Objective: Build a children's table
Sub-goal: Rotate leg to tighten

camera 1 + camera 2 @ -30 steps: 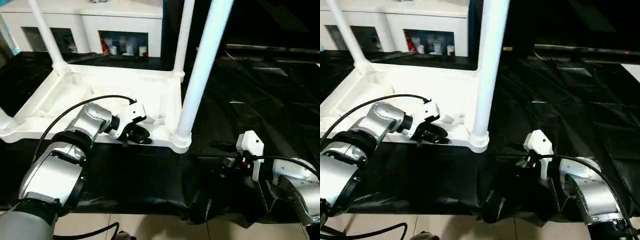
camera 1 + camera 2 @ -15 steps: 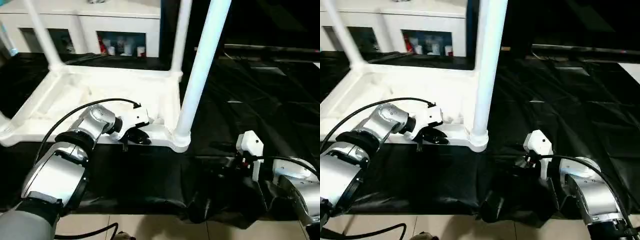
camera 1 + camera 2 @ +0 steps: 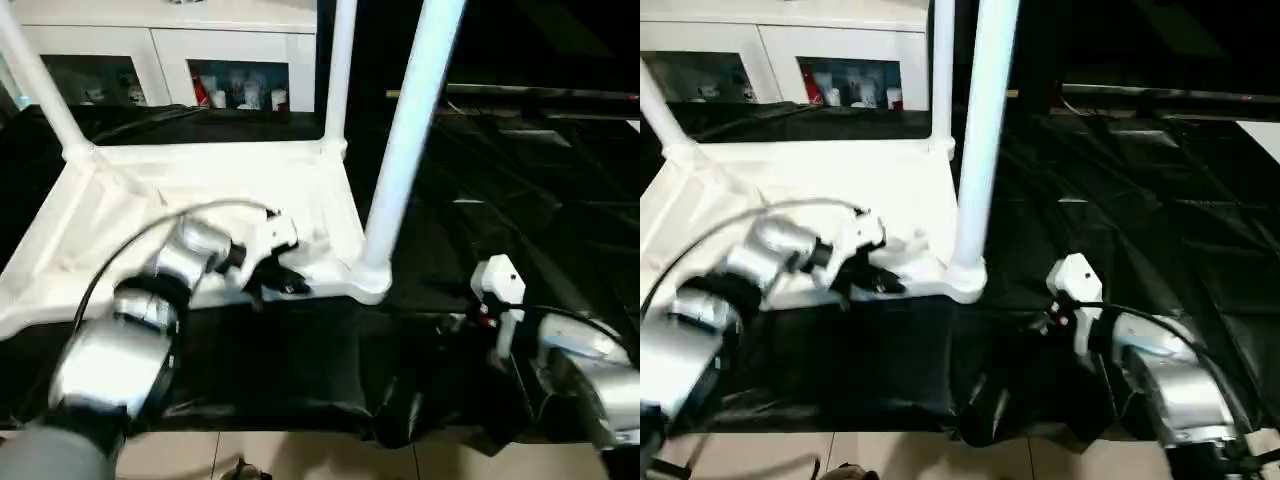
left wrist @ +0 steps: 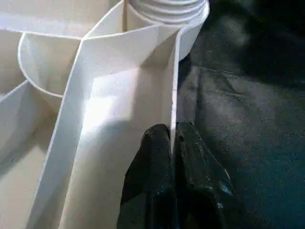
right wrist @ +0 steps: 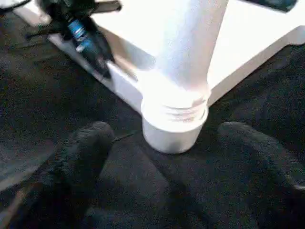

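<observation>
A low surface (image 3: 540,190) draped in crinkled black sheeting carries the work. The children's table (image 3: 200,190) lies on it upside down, its ribbed underside facing up and white legs (image 3: 410,140) rising from the corner sockets. The sheeting hangs over the near edge above a pale tiled floor (image 3: 300,455).

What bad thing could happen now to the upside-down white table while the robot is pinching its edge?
1. The left gripper pinches only the thin rim of the white plastic tabletop with shut jaws; a tug might make that rim slip out.
2. The tall white tubular leg stands in the corner socket beside the open right gripper; a bump there might tilt or loosen it.
</observation>
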You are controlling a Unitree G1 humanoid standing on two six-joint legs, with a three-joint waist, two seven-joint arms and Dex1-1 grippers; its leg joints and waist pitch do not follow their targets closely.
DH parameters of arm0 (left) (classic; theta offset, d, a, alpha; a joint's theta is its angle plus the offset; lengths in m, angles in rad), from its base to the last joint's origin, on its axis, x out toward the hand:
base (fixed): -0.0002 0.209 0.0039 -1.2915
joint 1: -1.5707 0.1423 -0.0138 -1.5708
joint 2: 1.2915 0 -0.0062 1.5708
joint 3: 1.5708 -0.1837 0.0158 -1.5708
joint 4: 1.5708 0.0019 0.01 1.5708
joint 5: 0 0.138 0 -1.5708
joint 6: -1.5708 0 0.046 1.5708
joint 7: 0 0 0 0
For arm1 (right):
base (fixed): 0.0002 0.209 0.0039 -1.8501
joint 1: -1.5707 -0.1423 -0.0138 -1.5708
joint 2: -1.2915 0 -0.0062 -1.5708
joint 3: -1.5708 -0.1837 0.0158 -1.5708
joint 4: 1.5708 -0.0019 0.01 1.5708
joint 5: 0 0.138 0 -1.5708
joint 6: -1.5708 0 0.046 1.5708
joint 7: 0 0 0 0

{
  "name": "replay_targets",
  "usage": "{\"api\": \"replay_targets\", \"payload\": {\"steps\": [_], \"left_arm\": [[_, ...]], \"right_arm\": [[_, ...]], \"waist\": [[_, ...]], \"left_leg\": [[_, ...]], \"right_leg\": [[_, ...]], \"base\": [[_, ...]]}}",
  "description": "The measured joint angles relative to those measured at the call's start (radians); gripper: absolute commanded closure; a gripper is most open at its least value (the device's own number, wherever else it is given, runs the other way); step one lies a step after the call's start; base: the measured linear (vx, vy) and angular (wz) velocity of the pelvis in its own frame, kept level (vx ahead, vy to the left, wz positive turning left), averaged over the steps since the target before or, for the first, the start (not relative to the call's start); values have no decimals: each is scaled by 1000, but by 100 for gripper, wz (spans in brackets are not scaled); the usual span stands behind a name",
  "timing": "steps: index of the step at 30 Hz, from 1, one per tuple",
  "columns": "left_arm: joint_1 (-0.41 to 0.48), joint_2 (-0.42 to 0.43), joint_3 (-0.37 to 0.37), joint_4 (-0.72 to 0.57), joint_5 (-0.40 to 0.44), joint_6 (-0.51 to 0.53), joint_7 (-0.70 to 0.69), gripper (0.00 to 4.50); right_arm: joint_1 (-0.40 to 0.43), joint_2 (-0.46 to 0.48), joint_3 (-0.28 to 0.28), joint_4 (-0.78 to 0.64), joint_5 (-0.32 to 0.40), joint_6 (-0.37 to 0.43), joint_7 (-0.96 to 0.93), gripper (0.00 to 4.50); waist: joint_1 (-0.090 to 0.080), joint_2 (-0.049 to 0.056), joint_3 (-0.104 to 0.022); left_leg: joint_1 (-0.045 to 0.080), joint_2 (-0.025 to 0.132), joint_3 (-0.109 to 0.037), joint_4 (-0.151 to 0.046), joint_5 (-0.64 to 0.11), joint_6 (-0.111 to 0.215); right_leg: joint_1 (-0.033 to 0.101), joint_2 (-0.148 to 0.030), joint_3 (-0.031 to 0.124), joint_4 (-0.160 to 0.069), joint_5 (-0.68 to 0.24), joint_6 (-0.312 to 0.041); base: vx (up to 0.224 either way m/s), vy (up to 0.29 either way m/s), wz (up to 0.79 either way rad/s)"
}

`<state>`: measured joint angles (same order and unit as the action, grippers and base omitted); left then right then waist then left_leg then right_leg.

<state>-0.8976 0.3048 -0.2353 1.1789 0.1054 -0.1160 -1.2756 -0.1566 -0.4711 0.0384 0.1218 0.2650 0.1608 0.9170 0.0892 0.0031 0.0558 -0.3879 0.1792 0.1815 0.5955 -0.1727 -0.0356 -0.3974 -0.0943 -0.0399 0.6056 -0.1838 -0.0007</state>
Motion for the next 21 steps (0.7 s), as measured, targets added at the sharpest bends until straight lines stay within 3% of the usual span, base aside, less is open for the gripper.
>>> {"api": "replay_targets", "payload": {"steps": [7,10,15,21], "left_arm": [[113,12,-2,-155,9,-23,61,450],[149,21,-8,-215,16,-16,68,450],[201,33,-10,-326,13,46,48,450],[229,48,-16,-407,4,95,15,450]], "right_arm": [[-9,27,13,2,-3,-7,-20,6],[-46,21,46,26,-33,-5,-13,6],[-129,32,61,125,-76,-16,-28,6],[-168,32,75,191,-82,-39,-9,6]], "waist": [[-5,3,-5],[-13,3,-7],[-20,1,-8],[-21,0,-9]], "left_leg": [[7,0,1,0,0,0],[8,0,1,-1,0,0],[7,-1,2,-4,0,-1],[5,-1,3,-9,0,0]], "right_leg": [[5,0,1,0,-1,2],[5,0,2,0,-2,3],[4,-1,2,-1,-3,6],[3,-1,0,-5,-3,6]], "base": [[0,0,0],[0,0,0],[0,0,0],[0,0,0]]}}
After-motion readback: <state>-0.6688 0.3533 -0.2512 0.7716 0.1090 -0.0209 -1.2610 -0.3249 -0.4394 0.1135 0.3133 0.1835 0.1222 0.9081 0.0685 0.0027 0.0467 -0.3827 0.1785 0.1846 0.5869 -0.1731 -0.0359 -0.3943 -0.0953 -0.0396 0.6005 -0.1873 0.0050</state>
